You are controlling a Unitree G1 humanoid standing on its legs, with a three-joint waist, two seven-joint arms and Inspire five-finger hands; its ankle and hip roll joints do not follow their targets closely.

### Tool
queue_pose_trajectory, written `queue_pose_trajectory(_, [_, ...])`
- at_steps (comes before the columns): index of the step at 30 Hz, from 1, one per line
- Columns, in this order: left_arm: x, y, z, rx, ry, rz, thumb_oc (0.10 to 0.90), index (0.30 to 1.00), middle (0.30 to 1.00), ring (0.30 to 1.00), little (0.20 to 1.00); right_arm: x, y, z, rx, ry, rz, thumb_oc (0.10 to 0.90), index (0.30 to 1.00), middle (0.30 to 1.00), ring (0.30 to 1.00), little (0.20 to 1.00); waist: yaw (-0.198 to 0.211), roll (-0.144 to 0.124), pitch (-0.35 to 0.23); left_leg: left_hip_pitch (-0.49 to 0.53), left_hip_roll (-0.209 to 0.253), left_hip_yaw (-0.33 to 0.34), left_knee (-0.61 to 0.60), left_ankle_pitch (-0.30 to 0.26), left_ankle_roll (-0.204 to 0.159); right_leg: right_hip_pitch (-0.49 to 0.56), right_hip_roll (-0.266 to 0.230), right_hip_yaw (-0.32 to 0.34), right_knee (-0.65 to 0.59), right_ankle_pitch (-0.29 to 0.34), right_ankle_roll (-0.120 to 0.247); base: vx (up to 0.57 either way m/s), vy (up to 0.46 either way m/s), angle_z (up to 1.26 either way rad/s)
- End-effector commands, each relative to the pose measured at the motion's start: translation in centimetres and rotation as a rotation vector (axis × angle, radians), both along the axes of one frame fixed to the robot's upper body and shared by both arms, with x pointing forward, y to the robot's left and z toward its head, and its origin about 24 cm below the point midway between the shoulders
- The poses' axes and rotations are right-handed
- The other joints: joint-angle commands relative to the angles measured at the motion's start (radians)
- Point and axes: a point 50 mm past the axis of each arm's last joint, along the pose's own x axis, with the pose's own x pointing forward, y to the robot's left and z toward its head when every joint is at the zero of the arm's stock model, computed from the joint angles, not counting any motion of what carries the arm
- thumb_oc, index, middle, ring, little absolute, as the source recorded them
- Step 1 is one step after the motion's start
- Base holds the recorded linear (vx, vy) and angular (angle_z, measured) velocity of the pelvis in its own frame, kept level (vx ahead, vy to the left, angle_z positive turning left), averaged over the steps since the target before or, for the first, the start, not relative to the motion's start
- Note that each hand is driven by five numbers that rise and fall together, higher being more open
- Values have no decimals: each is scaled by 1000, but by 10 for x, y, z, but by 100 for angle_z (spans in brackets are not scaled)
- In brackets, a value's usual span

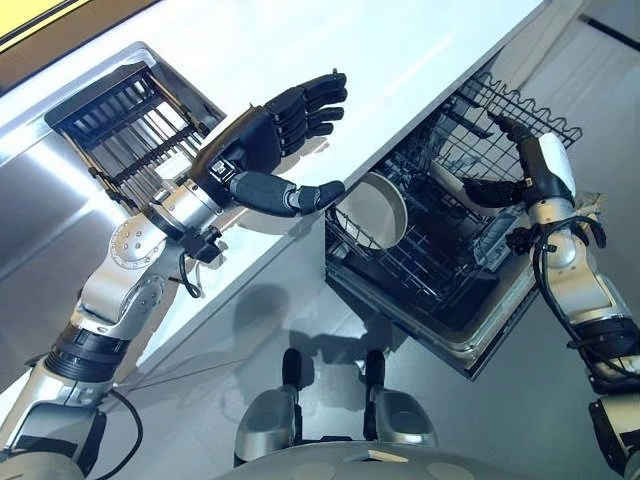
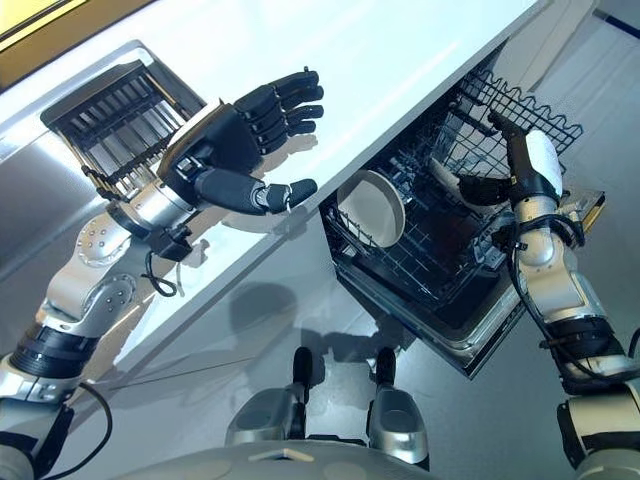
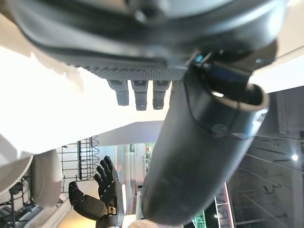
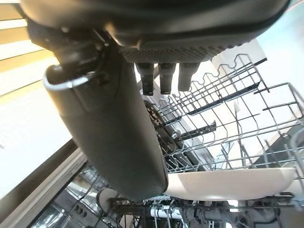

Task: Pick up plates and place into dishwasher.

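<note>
Upright on edge, a white plate [image 1: 375, 210] stands in the dishwasher rack [image 1: 440, 250], its edge toward the counter [image 1: 400, 60]. Beside it, the right hand [image 1: 490, 190] reaches into the rack, fingers straight, holding nothing. Over the counter, the left hand [image 1: 265, 140] hangs spread wide, empty.

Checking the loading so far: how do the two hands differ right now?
The left hand hovers open over the white counter beside the sink rack, fingers spread, holding nothing. The right hand reaches into the dishwasher rack, just above a white plate standing there; its fingers look relaxed, not gripping. Both are dark and empty. Another plate stands in the rack's near corner.
</note>
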Motion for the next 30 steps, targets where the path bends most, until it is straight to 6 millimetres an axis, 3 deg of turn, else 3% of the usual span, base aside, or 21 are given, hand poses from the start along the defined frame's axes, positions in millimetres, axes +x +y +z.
queue_pose_trajectory(1, [-17,0,20,-109,-183,-19,800,900,900,900,900,-8,6,25,-69,-149,65,800,900,900,900,900,-25,-9,-190,4,-29,24,3,-55,32,-7,57,8,139,-85,9,6,36,-13])
queue_pose_trajectory(7, [-17,3,16,-129,-187,1,800,900,900,900,900,-22,-5,12,-60,-105,22,800,900,900,900,900,-45,-15,-205,15,-25,40,5,-64,33,-6,62,24,144,-89,12,5,29,-9])
queue_pose_trajectory(8, [-17,3,16,-133,-186,0,800,900,900,900,900,-23,-7,9,-61,-88,7,753,860,860,860,853,-46,-16,-206,17,-24,43,6,-66,34,-6,62,26,145,-90,12,5,21,-16])
queue_pose_trajectory(9, [-18,3,16,-145,-182,-10,800,900,900,900,900,-25,-14,2,-59,-53,-33,402,559,559,559,502,-48,-17,-207,20,-24,44,8,-70,35,-7,63,29,148,-91,12,2,18,-23])
queue_pose_trajectory(10, [-19,3,16,-160,-176,-26,800,900,900,900,900,-26,-21,-4,-53,-19,-65,100,300,300,300,200,-47,-19,-207,22,-24,45,11,-74,37,-7,64,33,150,-92,11,0,15,-21])
queue_pose_trajectory(14, [-23,-3,17,-240,-161,-97,800,900,900,900,900,-27,-40,-25,-28,85,-160,100,300,300,300,200,-39,-24,-207,28,-23,46,29,-86,40,-2,64,38,156,-95,5,6,3,-9])
queue_pose_trajectory(19, [-29,-17,18,-361,-130,-263,800,900,900,900,900,-25,-47,-43,20,193,-217,100,300,300,300,200,-26,-31,-201,12,-23,42,77,-104,41,1,59,34,165,-95,-6,-5,-4,-3])
queue_pose_trajectory(25, [-35,-32,24,-481,-138,-391,800,900,900,900,900,-15,-39,-58,37,288,-194,100,300,300,300,200,-12,-32,-200,13,-27,29,78,-106,45,5,58,25,167,-96,-10,0,0,0])
queue_pose_trajectory(30, [-34,-32,27,-502,-193,-308,800,900,900,900,900,-2,-26,-64,34,340,-171,100,300,300,300,200,3,-32,-192,3,-29,29,123,-132,47,0,57,15,204,-127,-20,0,0,0])
